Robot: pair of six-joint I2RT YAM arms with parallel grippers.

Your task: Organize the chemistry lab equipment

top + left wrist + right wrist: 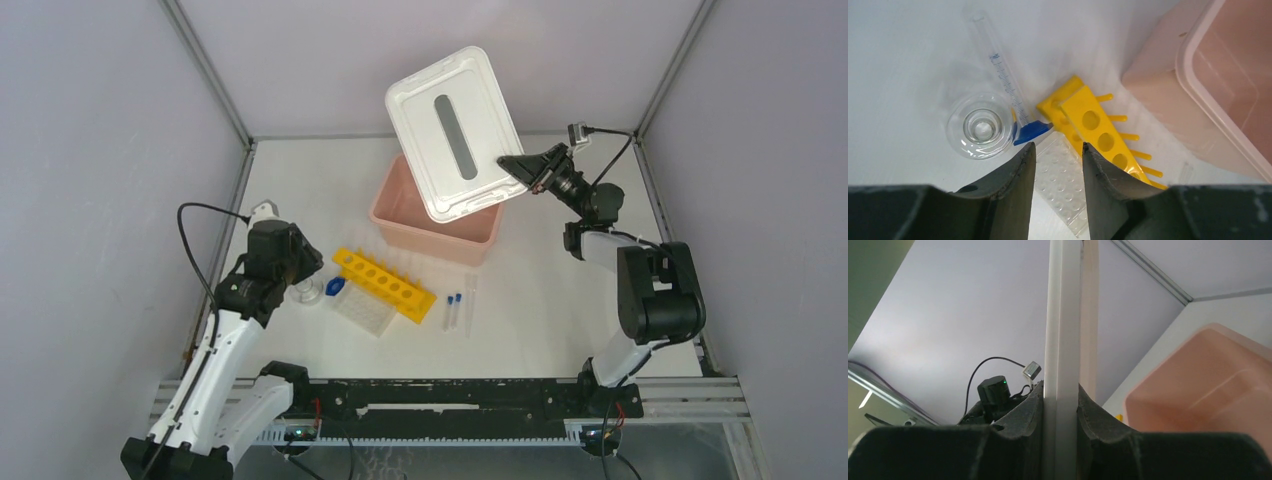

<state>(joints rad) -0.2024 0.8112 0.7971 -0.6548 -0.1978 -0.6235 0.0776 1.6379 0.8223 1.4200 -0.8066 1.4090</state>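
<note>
The yellow tube rack [385,285] lies left of centre, with the clear well plate [362,310] against its near side. My left gripper [1057,146] is open and hangs high above the table, near the glassware, with nothing between the jaws. Left of the fingers stands small round clear glassware [980,126], beside a clear graduated tube with a blue foot [1003,80]. Two blue-capped vials [452,310] and a thin clear tube [470,298] lie right of the rack [1098,135]. My right gripper [1060,385] is shut on the white lid [1063,315].
The open pink box [437,232] stands behind the rack, its rim close to the rack's pegs in the left wrist view. The lid [455,130] is held tilted above the box's back edge. Grey walls enclose the table on three sides.
</note>
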